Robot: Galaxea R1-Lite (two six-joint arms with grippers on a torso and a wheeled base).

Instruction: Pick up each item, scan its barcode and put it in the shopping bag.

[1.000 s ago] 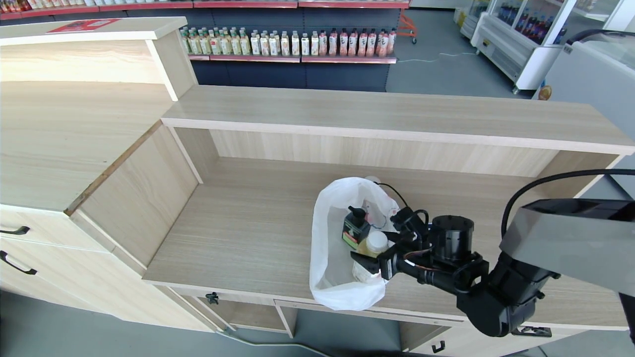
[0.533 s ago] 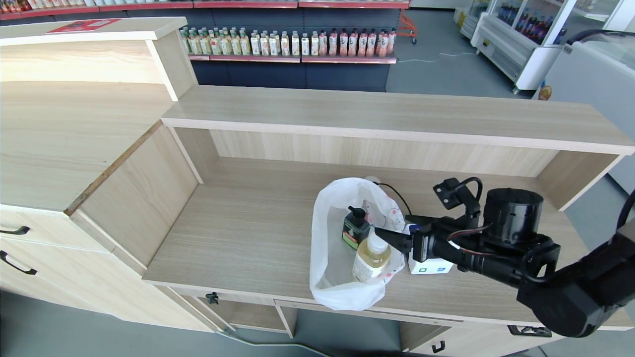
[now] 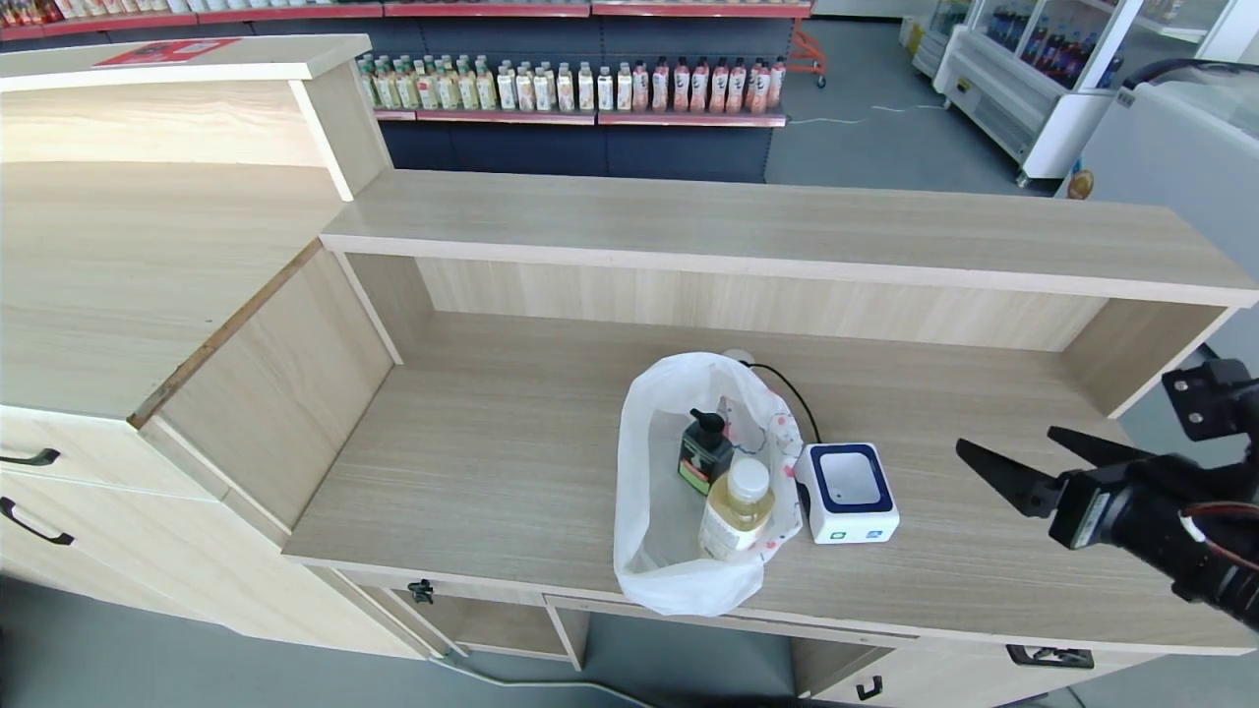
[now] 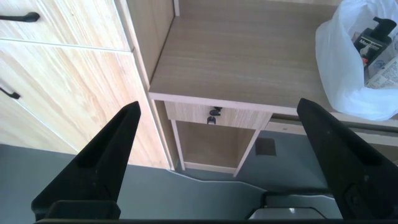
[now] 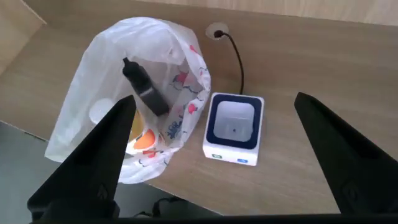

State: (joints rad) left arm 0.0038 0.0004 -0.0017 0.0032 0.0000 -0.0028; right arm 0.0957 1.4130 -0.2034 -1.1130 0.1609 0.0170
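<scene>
Bottle released, right end effector [image 3: 1003, 440] pulled away
Its fingers stand apart and empty, now well right of the scanner [image 3: 846, 492]; the amber bottle [image 3: 736, 506] sits in the shopping bag [image 3: 644, 462] beside the pump bottle [image 3: 704, 454], so bagging looks finished.

No print can be read. A red sign [image 3: 165, 49] lies on the raised counter [image 3: 148, 226] at the left, its lettering too small. The dark pump bottle [image 3: 704, 457] and the yellow bottle [image 3: 733, 516] in the shopping bag [image 3: 634, 472] carry labels. The scanner [image 3: 848, 492] has small front marks and the shelf bottles [image 3: 570, 87] have coloured labels, all illegible.
</scene>
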